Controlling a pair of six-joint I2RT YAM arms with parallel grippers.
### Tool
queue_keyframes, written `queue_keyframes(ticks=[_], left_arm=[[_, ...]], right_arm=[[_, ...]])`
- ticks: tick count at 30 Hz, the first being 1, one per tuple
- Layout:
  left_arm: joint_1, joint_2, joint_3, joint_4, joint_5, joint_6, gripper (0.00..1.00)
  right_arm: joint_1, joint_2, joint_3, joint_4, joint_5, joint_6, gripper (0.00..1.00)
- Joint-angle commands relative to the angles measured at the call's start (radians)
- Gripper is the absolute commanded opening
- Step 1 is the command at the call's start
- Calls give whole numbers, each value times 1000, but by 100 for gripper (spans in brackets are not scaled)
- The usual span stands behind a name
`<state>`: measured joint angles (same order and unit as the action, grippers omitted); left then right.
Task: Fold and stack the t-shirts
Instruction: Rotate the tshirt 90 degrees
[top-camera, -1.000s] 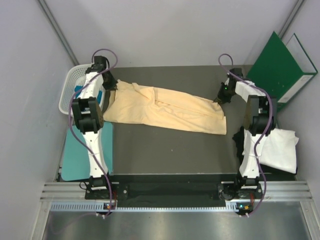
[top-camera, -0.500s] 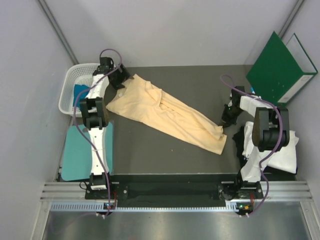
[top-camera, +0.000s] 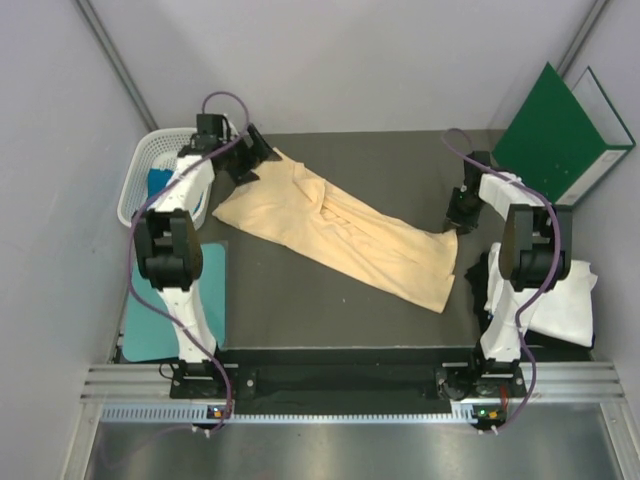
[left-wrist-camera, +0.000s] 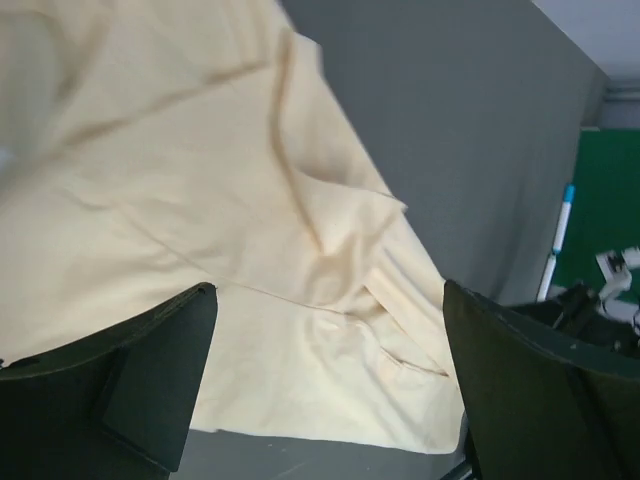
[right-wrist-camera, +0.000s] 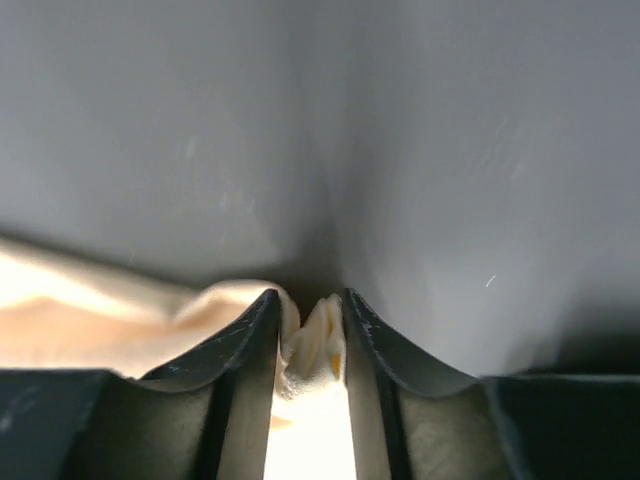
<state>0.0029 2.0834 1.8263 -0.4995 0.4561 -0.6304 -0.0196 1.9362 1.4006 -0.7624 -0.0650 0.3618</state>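
Looks down past the left gripper (left-wrist-camera: 328, 288), jaws spread wide. Finds the peach-yellow t-shirt (left-wrist-camera: 200, 180) lying rumpled between and ahead of the fingers (left-wrist-camera: 150, 380), draped on the dark grey table (left-wrist-camera: 470, 120). Catches a green folder (left-wrist-camera: 612, 200) far ahead, beyond the right-hand finger.

Large t-shirt (top-camera: 340, 235) lies diagonally on table (top-camera: 330, 310), far-left to near-right. Left gripper (top-camera: 252, 160) over its far-left end; right gripper (top-camera: 453, 222) at its right end (cloth loose between the opening fingers). Basket (top-camera: 140, 175) left of far-left corner. Mat (top-camera: 150, 310) beside table, near-left. Folder (top-camera: 550, 140) behind far-right corner. Other t-shirts (top-camera: 555, 300) heaped at right edge.
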Motion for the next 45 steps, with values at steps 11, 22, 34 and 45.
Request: queue_keyframes(ticks=[11, 22, 34, 45], left_arm=[[-411, -296, -726, 179, 30, -254, 95], [-483, -260, -920, 311, -54, -387, 71], [-514, -2, -737, 309, -112, -390, 34], [-515, -132, -756, 79, -129, -298, 0]], right_arm=[[-36, 17, 153, -12, 266, -49, 96], [-36, -80, 109, 54, 77, -55, 100], [-36, -121, 52, 67, -27, -67, 100], [-19, -80, 70, 84, -110, -63, 100]])
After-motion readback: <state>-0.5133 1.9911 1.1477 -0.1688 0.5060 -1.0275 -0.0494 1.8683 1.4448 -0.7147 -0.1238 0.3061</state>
